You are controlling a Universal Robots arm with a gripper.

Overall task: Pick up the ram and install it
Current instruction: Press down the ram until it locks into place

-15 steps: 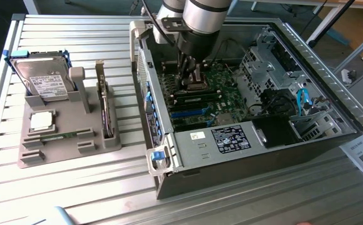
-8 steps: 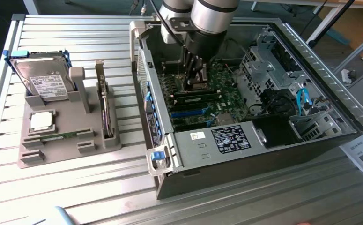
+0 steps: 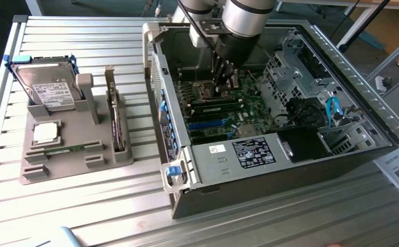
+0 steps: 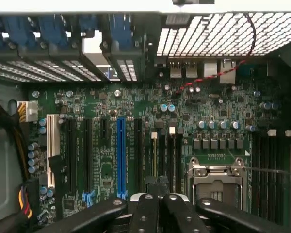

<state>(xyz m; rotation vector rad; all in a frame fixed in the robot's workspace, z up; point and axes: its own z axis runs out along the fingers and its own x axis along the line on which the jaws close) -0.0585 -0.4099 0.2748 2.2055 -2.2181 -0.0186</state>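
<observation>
In the exterior view, a ribbed metal worktop (image 3: 82,216) carries an open grey computer case (image 3: 289,154) lying on its side, its green motherboard (image 3: 220,110) facing up. Towards the exterior view's left of the case stands a beige moulded plastic holder (image 3: 75,149). It holds a silver hard drive (image 3: 48,90) with a white label propped upright, a square silver processor chip (image 3: 46,133) lying flat, and a thin green stick, seemingly a ram (image 3: 69,149), lying in a slot at the holder's middle. The arm's black claw (image 3: 221,85) reaches down into the case, its tip just above the motherboard near the processor socket (image 3: 205,87). Whether anything is gripped there cannot be told from this view.

In the wrist view, the claw (image 4: 159,204) shows as glossy black linkages with its fingers (image 4: 145,213) drawn together. A dark narrow shape stands between the tips, but it cannot be told whether it is a held stick. Just past the tips run long black memory slots (image 4: 167,158), beside the silver metal processor socket (image 4: 218,179). A blue expansion slot (image 4: 120,155) and a white one (image 4: 51,150) lie further across the densely populated motherboard (image 4: 106,165).
</observation>
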